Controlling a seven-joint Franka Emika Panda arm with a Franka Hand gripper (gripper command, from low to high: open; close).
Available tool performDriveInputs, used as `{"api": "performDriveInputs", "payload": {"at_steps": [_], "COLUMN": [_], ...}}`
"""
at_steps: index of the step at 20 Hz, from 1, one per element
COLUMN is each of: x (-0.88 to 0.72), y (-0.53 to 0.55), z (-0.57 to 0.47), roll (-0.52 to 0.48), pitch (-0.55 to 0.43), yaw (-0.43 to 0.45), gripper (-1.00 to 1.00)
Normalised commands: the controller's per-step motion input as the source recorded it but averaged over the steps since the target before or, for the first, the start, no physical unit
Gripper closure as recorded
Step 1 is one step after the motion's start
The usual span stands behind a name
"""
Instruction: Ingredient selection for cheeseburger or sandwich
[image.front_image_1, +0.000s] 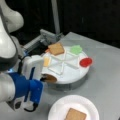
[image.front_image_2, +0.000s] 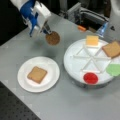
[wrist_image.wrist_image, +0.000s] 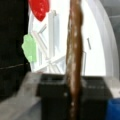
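Gripper (image.front_image_2: 46, 32) clamps the round brown patty (image.front_image_2: 52, 38) edge-on, held in the air above the surface (image.front_image_2: 75, 100) between the white plate (image.front_image_2: 50, 80) and the divided tray (image.front_image_2: 75, 67). One bread slice (image.front_image_2: 37, 74) lies on the plate; another bread slice (image.front_image_2: 111, 49) and the cheese slice (image.front_image_2: 92, 40) sit in tray compartments at its far rim.

dark-brown patty (image.front_image_2: 52, 38) with pale specks, clamped edge-on between black fingers (wrist_image.wrist_image: 53, 100) of white-and-blue gripper (image.front_image_2: 46, 30). tan bread slice (image.front_image_2: 37, 74) on white paper plate (image.front_image_2: 51, 82). second tan bread slice (image.front_image_2: 112, 49), yellow cheese slice (image.front_image_2: 92, 40), red round piece (image.front_image_2: 90, 78), green piece (image.front_image_2: 114, 69) near rim of white divided tray (image.front_image_2: 72, 66). small orange piece (image.front_image_2: 81, 28) near bench's far edge. grey bench (image.front_image_2: 75, 105).
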Motion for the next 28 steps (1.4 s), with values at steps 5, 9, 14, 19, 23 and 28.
{"api": "performDriveInputs", "payload": {"at_steps": [5,9,14,19,23,28], "x": [0.55,0.52,0.53,0.50,0.42,0.40], "y": [-0.25,-0.22,-0.20,-0.13,-0.07,-0.04], "z": [-0.04,-0.14,-0.24,-0.19,-0.07,-0.05], "roll": [-0.168,-0.143,-0.227,-0.208,-0.209,-0.215], "pitch": [0.202,0.184,0.155,0.146,0.156,0.149], "yaw": [0.286,0.221,0.200,0.206,0.182,0.143], "gripper": [1.00,1.00,1.00,1.00,1.00,1.00]}}
